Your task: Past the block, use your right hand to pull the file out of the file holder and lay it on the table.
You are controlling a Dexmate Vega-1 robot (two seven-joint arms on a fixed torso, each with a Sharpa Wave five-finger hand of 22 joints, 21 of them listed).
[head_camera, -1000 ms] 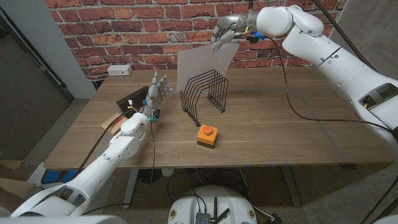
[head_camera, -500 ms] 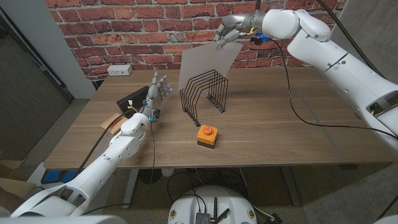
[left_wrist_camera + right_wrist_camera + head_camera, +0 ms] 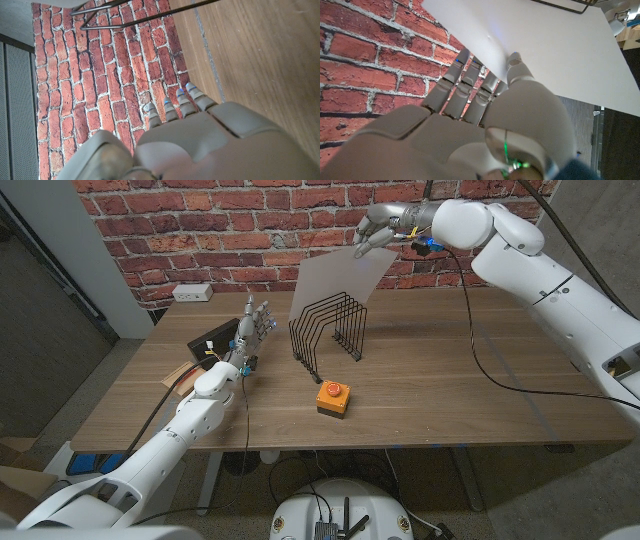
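Red brick wall (image 3: pixel 200 220) behind a wooden table (image 3: pixel 450 390), white power strip (image 3: pixel 192 292) at the far left corner against the wall. Black wire file holder (image 3: pixel 330 330) stands upright mid-table toward the back. Right hand (image 3: pixel 385 225) is up high over the back of the table, near the wall, pinching the top corner of the file (image 3: pixel 335 280), a plain white sheet; right wrist view shows the thumb on one face of the file (image 3: pixel 545 45) and the fingers (image 3: pixel 465 80) behind the other face, so it has a firm pinch on it. File hangs tilted, its lower edge down at the tops of the holder's wires; can't tell if it is fully clear of the slots or still just inside. Orange block with a red button top (image 3: pixel 333 397) sits on the table in front of the holder, toward the robot, apart from it. Left hand (image 3: pixel 250 330) is raised left of the holder, fingers pointing forward and a little spread, nothing in it; left wrist view shows its fingertips (image 3: pixel 172 107) against the brick, with the holder's wires (image 3: pixel 140 10) beyond. Small black box with wires (image 3: pixel 215 343) on the table just beside the left hand.
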